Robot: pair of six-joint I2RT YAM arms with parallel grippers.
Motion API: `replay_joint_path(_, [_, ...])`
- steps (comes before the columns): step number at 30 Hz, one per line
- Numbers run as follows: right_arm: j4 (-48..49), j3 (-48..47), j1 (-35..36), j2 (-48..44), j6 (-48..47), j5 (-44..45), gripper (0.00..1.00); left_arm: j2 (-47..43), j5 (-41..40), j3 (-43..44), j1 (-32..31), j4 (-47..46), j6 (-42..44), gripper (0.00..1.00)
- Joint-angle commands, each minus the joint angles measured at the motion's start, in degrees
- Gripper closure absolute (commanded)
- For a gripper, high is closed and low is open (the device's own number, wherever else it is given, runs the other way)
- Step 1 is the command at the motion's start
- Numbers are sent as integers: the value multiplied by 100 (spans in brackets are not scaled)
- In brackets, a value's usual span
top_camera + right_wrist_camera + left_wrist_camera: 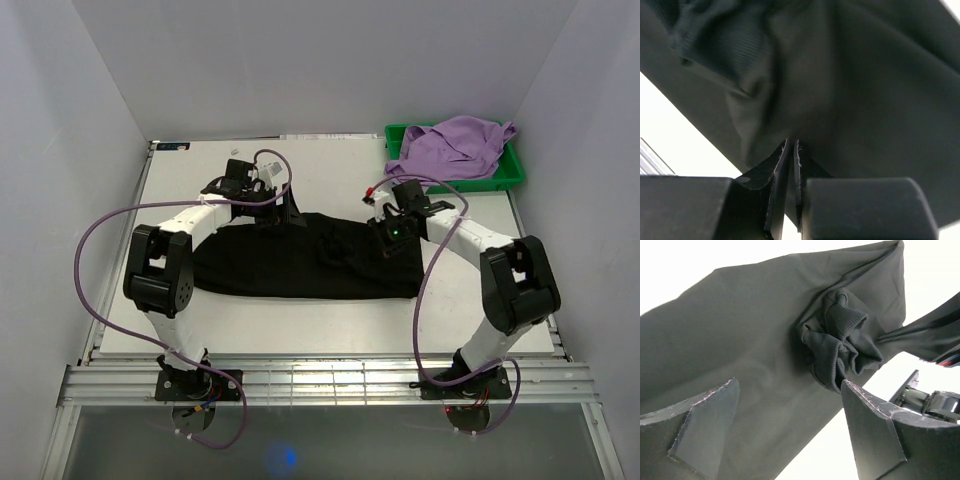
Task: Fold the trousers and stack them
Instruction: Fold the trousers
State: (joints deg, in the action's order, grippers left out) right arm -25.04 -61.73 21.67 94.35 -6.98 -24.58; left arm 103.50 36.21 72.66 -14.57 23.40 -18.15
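Observation:
The black trousers (300,265) lie folded in a long band across the middle of the table. A bunched ribbed hem (840,340) sits on top near the centre. My left gripper (283,213) is over the band's back edge, left of centre; in its wrist view the left gripper (790,381) stands wide open over the fabric, nothing between its fingers. My right gripper (388,237) is over the band's right part. In the right wrist view the right gripper (792,143) has its jaws nearly together, pinching the trousers (865,100) at their tips.
A green tray (515,172) at the back right corner holds a lilac garment (455,145). White walls enclose the table (250,325) on three sides. Purple cables loop beside both arms.

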Motion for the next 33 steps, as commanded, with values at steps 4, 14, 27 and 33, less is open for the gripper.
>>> replay_joint_path(4, [394,-418,768,356,-225,-493,85,-269,168,213,-37,-55,-145,8])
replay_joint_path(14, [289,-779,-12,-249,487,-1216,74,-278,-131,424,-564,121,-426,27])
replay_joint_path(27, [-1091,-155,-1156,-1155,-1209,243,40,609,-1370,986,-1171,692,-690,7])
replay_joint_path(33, [-1065,30,-1279,-1278,-1191,348,39,750,-1538,1075,-1452,974,-646,14])
